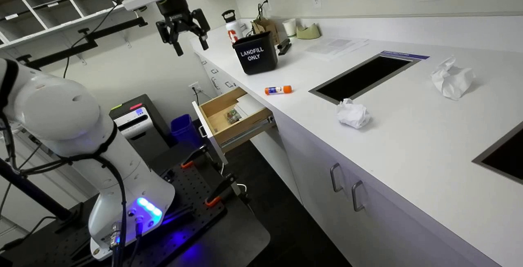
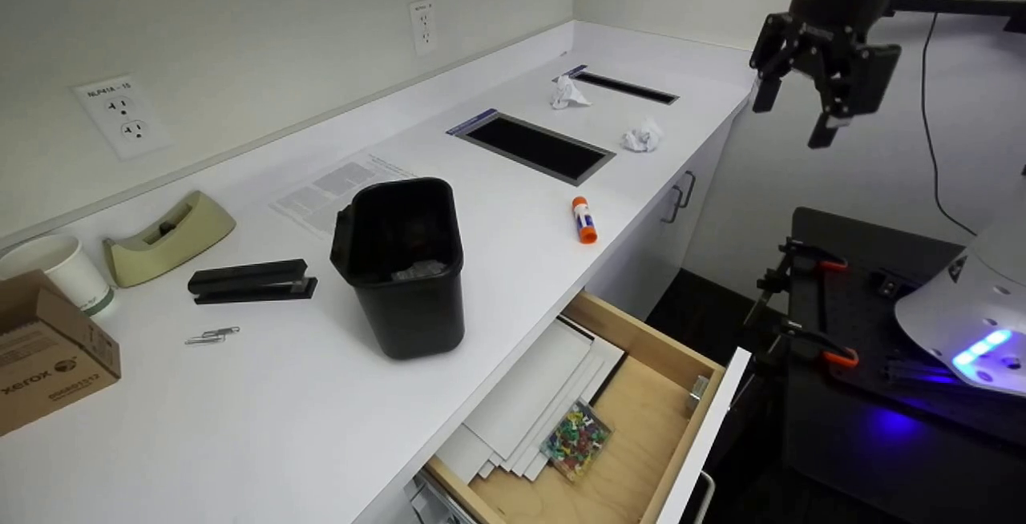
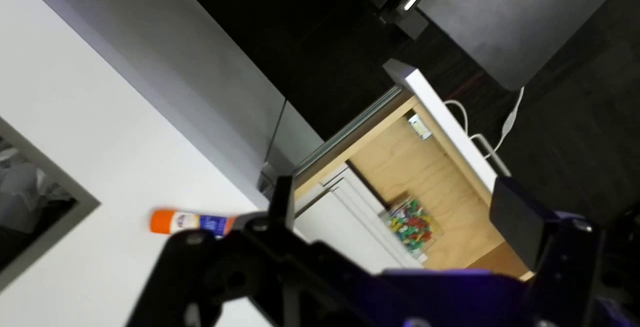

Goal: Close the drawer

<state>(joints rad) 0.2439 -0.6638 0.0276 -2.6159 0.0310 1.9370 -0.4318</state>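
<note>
White-fronted drawer (image 2: 645, 412) sticks way out past the counter (image 2: 521, 276) edge; gripper (image 2: 795, 117) hangs higher up, spread wide, plenty clear.

In an exterior view my gripper (image 1: 191, 47) hangs up high, with my two fingers (image 1: 201, 20) spread apart. Down below, the drawer (image 1: 247, 124) sticks out from under the white counter (image 1: 408, 136). It has tan wood sides and a white front, and flat white things (image 1: 249, 105) lie in it. On the counter I see a glue stick (image 1: 278, 90) with orange ends near the edge, a black bin (image 1: 257, 56) that says LANDFILL ONLY, a white bottle (image 1: 233, 28) behind the bin, and two balls of crumpled paper (image 1: 353, 114). Blue lights (image 1: 149, 206) glow at the bottom of my arm (image 1: 65, 107).
</note>
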